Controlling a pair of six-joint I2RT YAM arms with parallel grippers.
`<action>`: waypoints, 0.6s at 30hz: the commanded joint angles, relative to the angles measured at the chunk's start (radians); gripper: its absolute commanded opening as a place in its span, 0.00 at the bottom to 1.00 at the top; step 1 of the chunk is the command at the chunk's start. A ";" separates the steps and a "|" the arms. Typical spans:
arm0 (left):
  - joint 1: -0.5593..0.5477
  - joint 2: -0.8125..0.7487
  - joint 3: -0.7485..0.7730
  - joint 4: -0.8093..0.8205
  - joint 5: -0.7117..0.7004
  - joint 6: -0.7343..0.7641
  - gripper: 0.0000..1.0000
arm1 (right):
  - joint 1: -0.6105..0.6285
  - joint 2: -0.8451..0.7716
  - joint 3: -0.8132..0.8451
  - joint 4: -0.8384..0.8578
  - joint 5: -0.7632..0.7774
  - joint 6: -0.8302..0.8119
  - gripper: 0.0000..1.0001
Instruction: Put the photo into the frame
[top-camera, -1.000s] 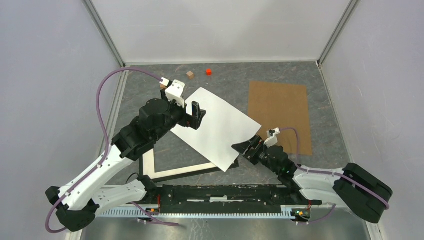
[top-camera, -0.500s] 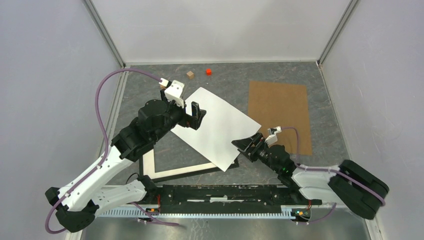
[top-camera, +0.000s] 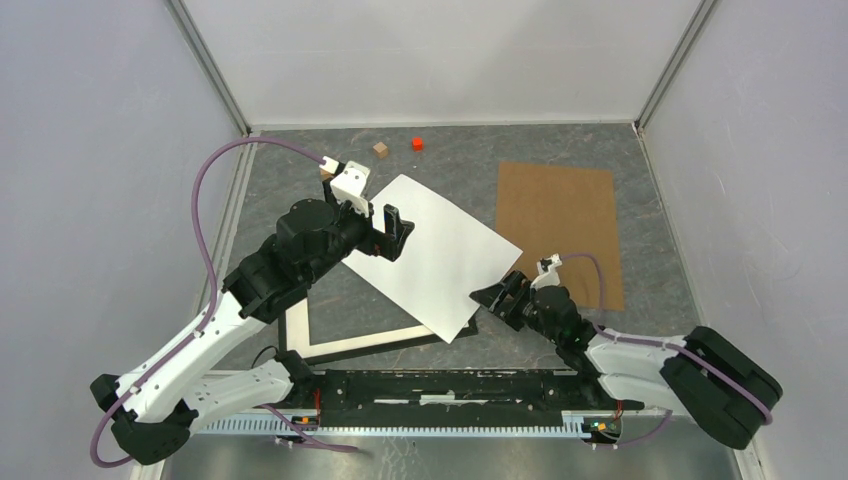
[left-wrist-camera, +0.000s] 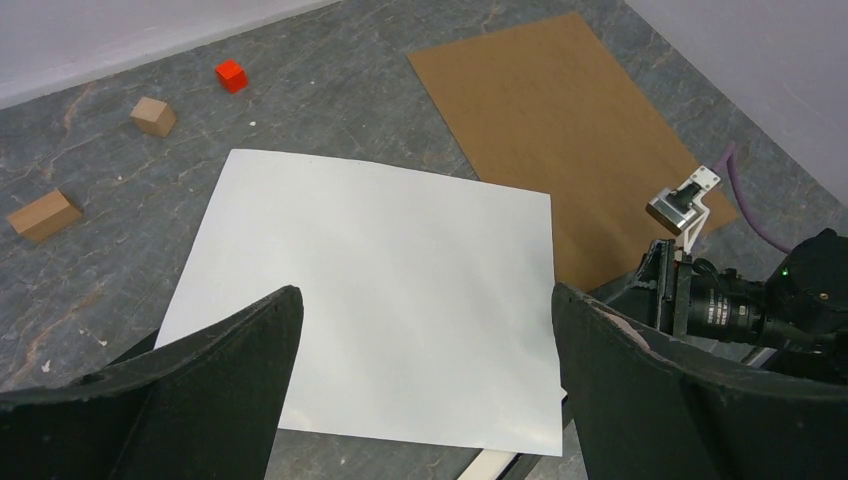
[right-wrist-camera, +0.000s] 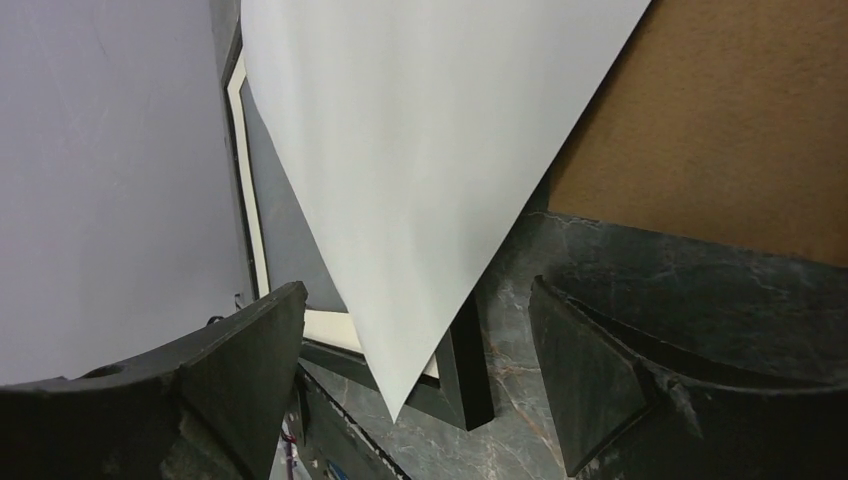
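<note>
While the frame (right-wrist-camera: 468, 372) sat by the table's near edge, left of middle, the photo (top-camera: 430, 255) lay skewed across it, not seated, its near corner overhanging the frame's near-right corner. Right gripper (top-camera: 499, 291) was low beside that corner, jaws spread wide, gripping nothing; left gripper (top-camera: 390, 231) hung over the photo's far-left part, jaws fully apart, also empty. Farther back, a brown backing board (top-camera: 558, 230) lay flat right of middle, and a longer wood block (left-wrist-camera: 45, 215), a small wood cube (left-wrist-camera: 152, 116) and a red cube (left-wrist-camera: 230, 75) sat toward the far edge.
</note>
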 joint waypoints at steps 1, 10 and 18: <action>0.002 -0.005 -0.004 0.053 0.012 0.038 1.00 | -0.006 0.115 -0.098 0.106 -0.057 0.025 0.87; 0.004 -0.007 -0.004 0.054 0.026 0.035 1.00 | -0.076 0.370 -0.034 0.351 -0.036 0.062 0.82; 0.004 -0.009 -0.007 0.053 0.025 0.040 1.00 | -0.148 0.567 0.025 0.595 -0.081 0.083 0.64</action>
